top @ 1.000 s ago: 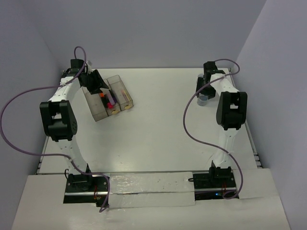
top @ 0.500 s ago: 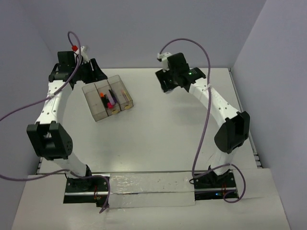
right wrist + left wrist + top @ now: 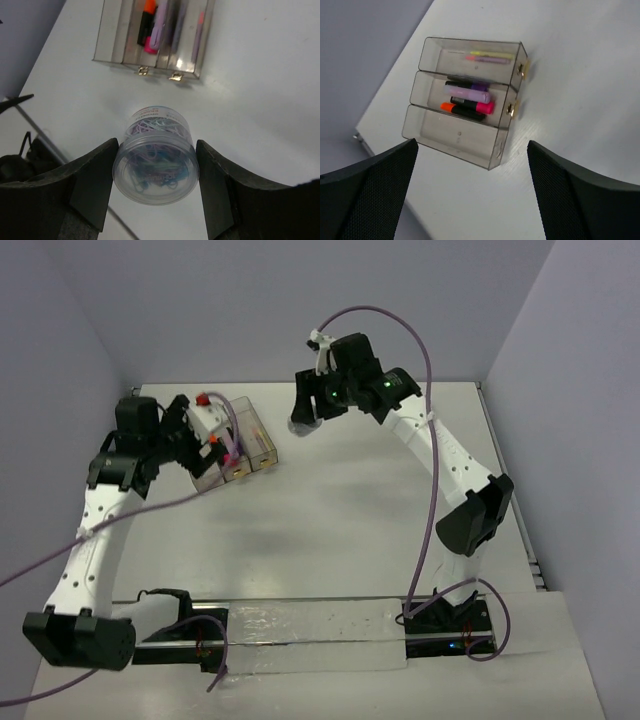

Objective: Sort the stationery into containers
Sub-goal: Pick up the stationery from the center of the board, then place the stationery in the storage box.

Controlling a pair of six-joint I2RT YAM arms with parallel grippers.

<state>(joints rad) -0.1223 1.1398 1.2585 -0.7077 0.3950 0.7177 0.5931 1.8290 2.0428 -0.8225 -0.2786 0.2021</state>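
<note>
Careful: the round tub of clips (image 3: 155,155) could roll off across the counter (image 3: 260,100) if you let go too high over the bins (image 3: 117,35). Your right claw (image 3: 156,172) pinches that tub by its sides, up in the air near the bins. Your left claw (image 3: 472,187) is spread wide, holding nothing, above them.

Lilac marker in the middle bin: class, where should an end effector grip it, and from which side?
Probably mid-barrel on the lilac marker, from straight above: it lies flat among other markers, and the walls of the middle bin block any sideways approach.
</note>
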